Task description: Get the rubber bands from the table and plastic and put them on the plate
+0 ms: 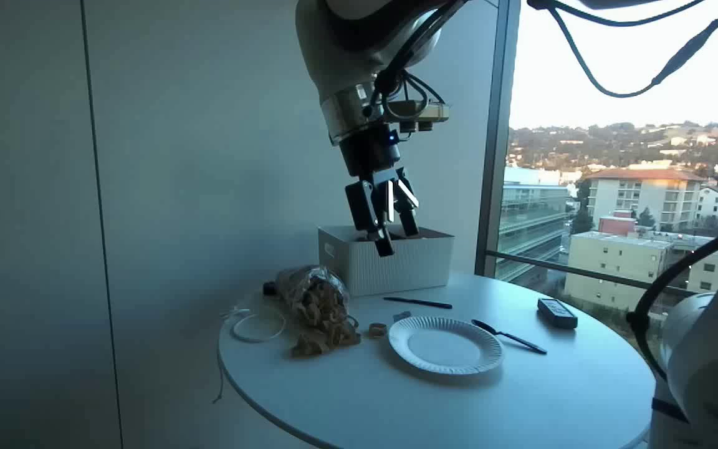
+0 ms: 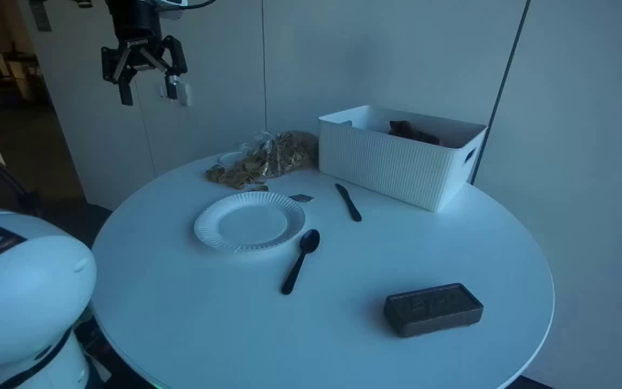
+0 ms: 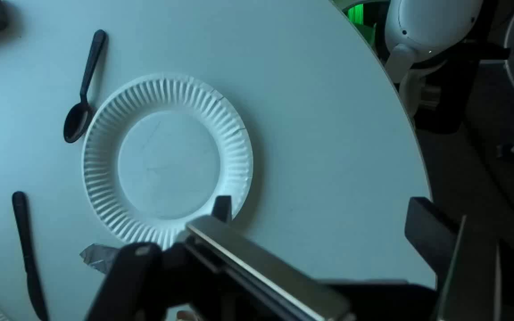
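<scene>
Spread and empty, the Robotiq gripper [image 2: 149, 98] hung high — too deep a grab for rubber bands [image 1: 326, 321] risked dragging their plastic bag [image 1: 305, 279]!

The round, pale table [image 2: 208, 324] carries a plate [image 2: 254, 221], with a spoon [image 2: 309, 242] just beside its rim and a grey scrap [image 3: 98, 256] near it. A knife [image 2: 350, 204] lies between plate and bin [image 2: 386, 165]. Beside the bin lies a bag [image 2: 296, 150], loose bands [image 1: 329, 337] heaped at its mouth, one band [image 1: 377, 331] nearer the plate. A white cord [image 1: 254, 340] hangs partly over the edge; a dark block [image 2: 434, 310] sits well apart
</scene>
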`<state>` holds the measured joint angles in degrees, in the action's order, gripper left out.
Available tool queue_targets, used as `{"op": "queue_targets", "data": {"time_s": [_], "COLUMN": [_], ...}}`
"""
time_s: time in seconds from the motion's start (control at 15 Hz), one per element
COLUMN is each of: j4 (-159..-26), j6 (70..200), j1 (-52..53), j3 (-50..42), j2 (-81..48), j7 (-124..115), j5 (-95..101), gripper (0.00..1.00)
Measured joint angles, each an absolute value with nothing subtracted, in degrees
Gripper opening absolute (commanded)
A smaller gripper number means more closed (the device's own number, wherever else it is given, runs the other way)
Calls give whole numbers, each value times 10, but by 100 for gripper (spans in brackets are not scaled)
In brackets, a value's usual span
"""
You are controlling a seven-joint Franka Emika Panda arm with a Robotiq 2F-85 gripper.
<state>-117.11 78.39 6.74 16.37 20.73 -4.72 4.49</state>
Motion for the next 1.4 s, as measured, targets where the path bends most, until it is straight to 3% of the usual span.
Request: {"op": "queue_targets", "data": {"time_s": [1.07, 1.4], "j4": [-1173, -1230], "j6": [787, 889], "j1": [72, 75], "j3": [159, 149], "j2": [206, 165], "j7": [-47, -53], "j5": [45, 36], "gripper": [100, 100]}}
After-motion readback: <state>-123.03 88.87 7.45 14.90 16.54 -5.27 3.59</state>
